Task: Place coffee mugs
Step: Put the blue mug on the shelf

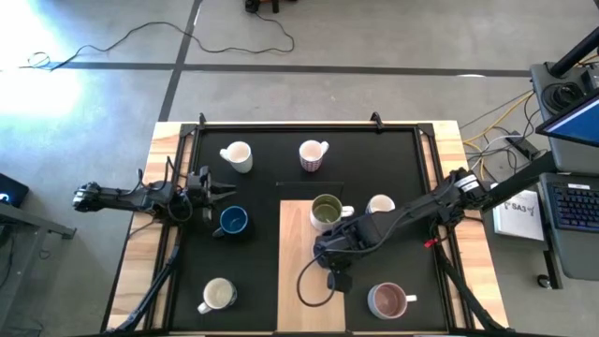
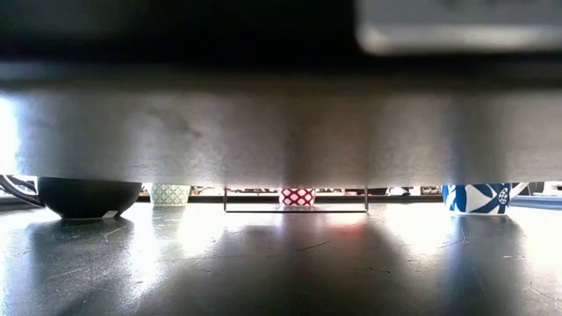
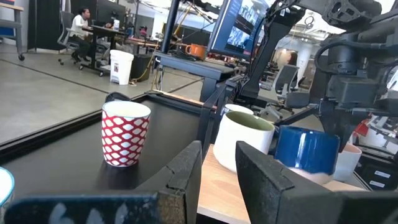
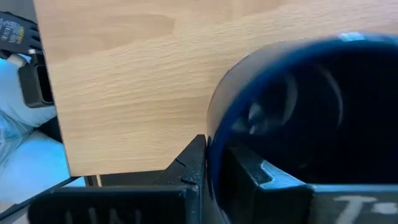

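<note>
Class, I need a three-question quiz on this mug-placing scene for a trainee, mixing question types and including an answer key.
1. True or false: the olive green mug stands on the wooden board.
2. Which item is the right end effector gripping by its rim? A) a pink-patterned mug B) the dark blue mug C) a white mug
3. Fill the blank: the left end effector has its fingers ____, with nothing between them.

Key: 1 true; 2 B; 3 open.
</note>
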{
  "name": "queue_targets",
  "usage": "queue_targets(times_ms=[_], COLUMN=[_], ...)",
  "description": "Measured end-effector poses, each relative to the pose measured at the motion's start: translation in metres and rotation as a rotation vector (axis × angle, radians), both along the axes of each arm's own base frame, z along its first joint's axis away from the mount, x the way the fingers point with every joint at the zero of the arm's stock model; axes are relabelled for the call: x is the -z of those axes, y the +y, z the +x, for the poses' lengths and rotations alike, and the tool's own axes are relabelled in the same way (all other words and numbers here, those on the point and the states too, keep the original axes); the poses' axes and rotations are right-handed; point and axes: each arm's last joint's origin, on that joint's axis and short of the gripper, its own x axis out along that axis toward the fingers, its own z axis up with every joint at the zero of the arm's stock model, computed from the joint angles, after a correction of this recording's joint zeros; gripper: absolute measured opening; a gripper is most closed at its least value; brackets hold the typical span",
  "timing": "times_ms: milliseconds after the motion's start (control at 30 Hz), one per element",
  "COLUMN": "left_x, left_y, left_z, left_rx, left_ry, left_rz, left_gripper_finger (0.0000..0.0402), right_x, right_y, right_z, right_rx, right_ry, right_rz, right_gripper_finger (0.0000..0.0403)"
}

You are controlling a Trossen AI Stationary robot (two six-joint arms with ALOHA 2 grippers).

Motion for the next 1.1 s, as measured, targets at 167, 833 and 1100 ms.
queue_targets(times_ms=[167,833,1100], left_x=[0.0,0.0,0.0], left_y=[0.0,0.0,0.0], left_z=[0.0,0.0,0.0], left_rx=[0.0,0.0,0.0], left_ry=[0.0,-0.001,-0.001], left_rz=[0.0,0.0,0.0], left_gripper_finger=[0.0082,0.0082,0.0082], right_x=[0.004,0.003,0.002], right_y=[0.001,-0.007,-0.009], right_z=[0.002,0.01,0.014], right_rx=[0.001,0.043,0.042], right_ry=[0.007,-0.057,-0.086], right_rz=[-0.001,-0.031,-0.024], right_gripper_finger=[0.0047,0.0052,0.0052])
